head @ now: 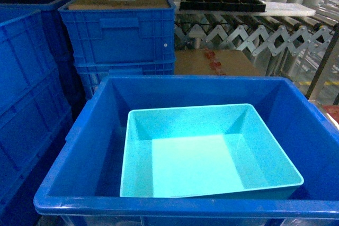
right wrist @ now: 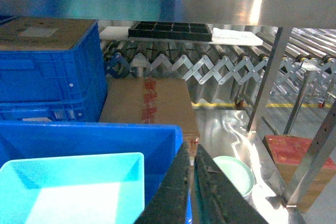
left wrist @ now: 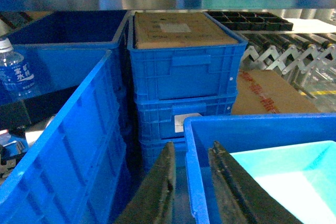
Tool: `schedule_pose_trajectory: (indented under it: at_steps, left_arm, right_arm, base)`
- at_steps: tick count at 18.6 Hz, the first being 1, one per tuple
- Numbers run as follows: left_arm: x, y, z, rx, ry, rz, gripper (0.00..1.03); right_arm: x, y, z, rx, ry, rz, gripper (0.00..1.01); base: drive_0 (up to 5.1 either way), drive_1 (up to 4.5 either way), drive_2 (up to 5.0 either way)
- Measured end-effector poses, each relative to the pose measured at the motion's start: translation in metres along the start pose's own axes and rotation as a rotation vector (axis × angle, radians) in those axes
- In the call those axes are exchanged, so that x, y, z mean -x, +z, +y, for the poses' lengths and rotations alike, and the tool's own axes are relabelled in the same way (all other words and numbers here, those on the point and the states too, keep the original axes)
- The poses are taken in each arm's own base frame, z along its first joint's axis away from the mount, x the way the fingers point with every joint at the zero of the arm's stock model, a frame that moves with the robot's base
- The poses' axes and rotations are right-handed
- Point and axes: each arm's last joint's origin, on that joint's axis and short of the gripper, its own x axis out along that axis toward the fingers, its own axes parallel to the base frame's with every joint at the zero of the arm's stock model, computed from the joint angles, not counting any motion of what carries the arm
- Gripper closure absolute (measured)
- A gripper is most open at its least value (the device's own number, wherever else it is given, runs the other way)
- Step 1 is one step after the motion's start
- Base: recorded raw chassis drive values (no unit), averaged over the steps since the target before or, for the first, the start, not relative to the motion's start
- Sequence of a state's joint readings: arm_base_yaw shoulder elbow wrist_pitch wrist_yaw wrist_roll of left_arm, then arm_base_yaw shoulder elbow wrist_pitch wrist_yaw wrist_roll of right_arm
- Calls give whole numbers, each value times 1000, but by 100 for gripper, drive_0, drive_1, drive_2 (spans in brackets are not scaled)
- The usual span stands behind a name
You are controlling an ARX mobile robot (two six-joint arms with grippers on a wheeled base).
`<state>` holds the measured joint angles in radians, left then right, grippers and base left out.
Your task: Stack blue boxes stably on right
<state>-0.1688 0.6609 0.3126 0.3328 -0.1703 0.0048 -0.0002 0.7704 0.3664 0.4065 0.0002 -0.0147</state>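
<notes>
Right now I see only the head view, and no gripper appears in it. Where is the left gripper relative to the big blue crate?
Observer: The left gripper is in the air short of the royal-blue crate, with no wall between its fingers. It is not clamping the crate.
Operator: And the right one?
Observer: The right gripper is at the crate's right rim with its fingers nearly together. I cannot tell if the rim is between them.
Operator: Is there something to the right of the crate that I am missing?
Observer: Yes, a pale green dish lies low on the shiny surface to the right of the crate.
</notes>
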Motion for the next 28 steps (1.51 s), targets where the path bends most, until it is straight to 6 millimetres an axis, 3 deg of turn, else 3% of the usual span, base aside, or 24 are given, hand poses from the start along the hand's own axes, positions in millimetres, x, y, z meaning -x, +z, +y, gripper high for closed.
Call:
schedule_pose_trajectory:
  at_steps: [1,3,9,14,20,28]
  left_arm:
    - [1,-3,1,0,1,0,87]
    - [7,-10,5,3,2,-12,102]
    - [24,-39,23,7,21,-12,101]
    - [36,-56,21,7,-2,-10,101]
    - [45,-67,21,7,-2,-25,101]
    - [59,-71,21,7,-1,-9,101]
  right_arm:
    - [3,-4,0,0,0,-2,98]
    - [9,-13,0,-2,0,-3,99]
    - [33,-46,1,-4,0,2,99]
    - [50,-64,1,-4,0,8,99]
    - [60,-76,1,-4,0,-2,99]
    - [69,-76,1,-4,0,-12,99]
  base:
    - [0,0,0]
    - [0,0,0]
    - [0,0,0]
    - [0,0,0]
    - [0,0,0]
    - [0,0,0]
